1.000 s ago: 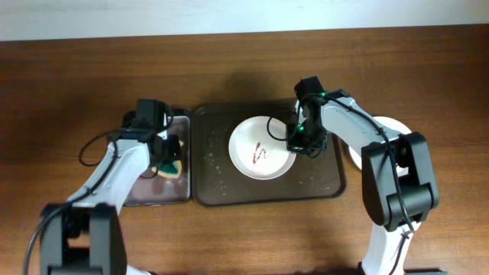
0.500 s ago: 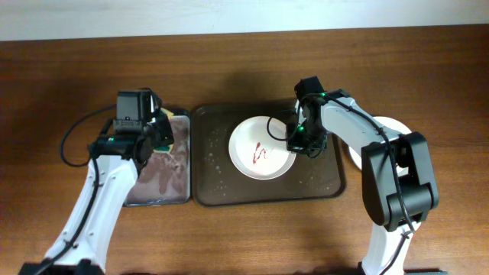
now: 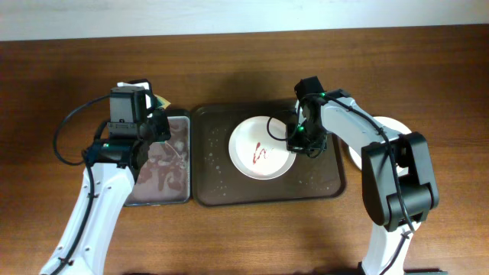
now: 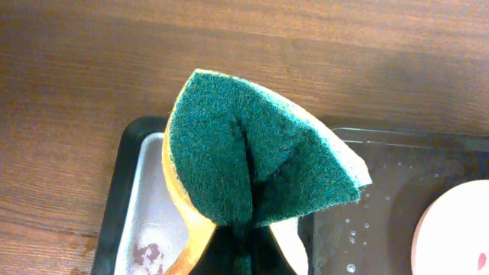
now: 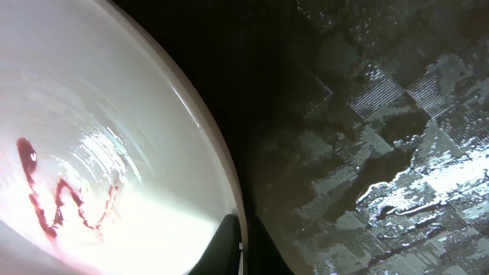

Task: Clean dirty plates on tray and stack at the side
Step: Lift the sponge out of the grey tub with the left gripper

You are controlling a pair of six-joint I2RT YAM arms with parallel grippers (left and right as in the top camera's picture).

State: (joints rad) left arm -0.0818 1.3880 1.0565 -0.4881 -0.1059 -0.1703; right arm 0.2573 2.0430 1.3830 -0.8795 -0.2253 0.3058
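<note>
White plate [image 3: 262, 149] rim pinched in right claw [image 5: 241, 246] | left claw [image 4: 243, 246] clamps sponge [image 4: 252, 153]

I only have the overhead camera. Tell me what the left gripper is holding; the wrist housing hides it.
Observer: The left gripper is shut on a sponge. The sponge is pinched into a fold, its green scouring face toward the wrist camera and yellow foam behind.
Operator: Now report the other arm's grip.
Observer: The right gripper is shut on the rim of the white plate, with a finger on each side of the rim.
Operator: Describe the tray surface next to that rim.
Observer: The dark brown tray is wet there, with droplets and streaks of water catching the light.
</note>
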